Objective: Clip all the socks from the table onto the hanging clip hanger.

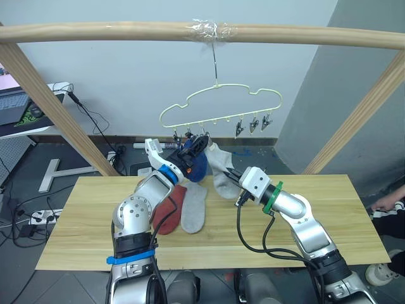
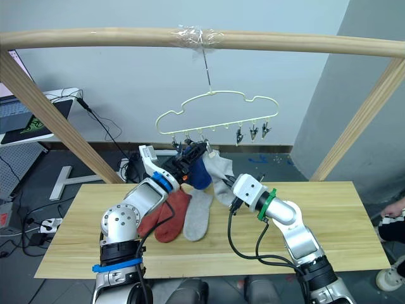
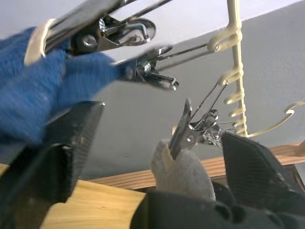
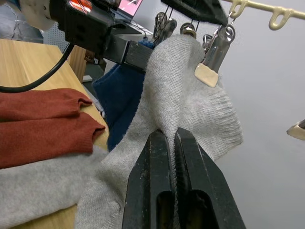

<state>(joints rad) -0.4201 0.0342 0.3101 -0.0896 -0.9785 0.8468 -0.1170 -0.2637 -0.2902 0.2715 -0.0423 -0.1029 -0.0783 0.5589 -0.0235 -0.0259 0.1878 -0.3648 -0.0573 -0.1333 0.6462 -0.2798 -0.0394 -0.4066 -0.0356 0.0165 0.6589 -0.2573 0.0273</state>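
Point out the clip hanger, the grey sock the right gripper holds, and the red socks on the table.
clip hanger (image 1: 218,96): left eye view, top wire.
grey sock (image 4: 190,100): right wrist view, hanging fabric.
red socks (image 4: 43,129): right wrist view, cuffs.

Right hand (image 4: 174,138): two black fingers pressed together, pinching a fold of a light grey sock (image 4: 190,95). Sock's upper edge sits at a metal clip (image 4: 217,47) with a cream tip, hanging from the pale-yellow clip hanger (image 4: 267,7). A blue sock (image 4: 119,102) hangs just behind the grey one. Two rust-red socks (image 4: 43,124) lie side by side on the wooden desk (image 4: 28,62); a second grey sock (image 4: 43,191) lies next to them. Left hand (image 4: 95,28), black, near the blue sock's top.
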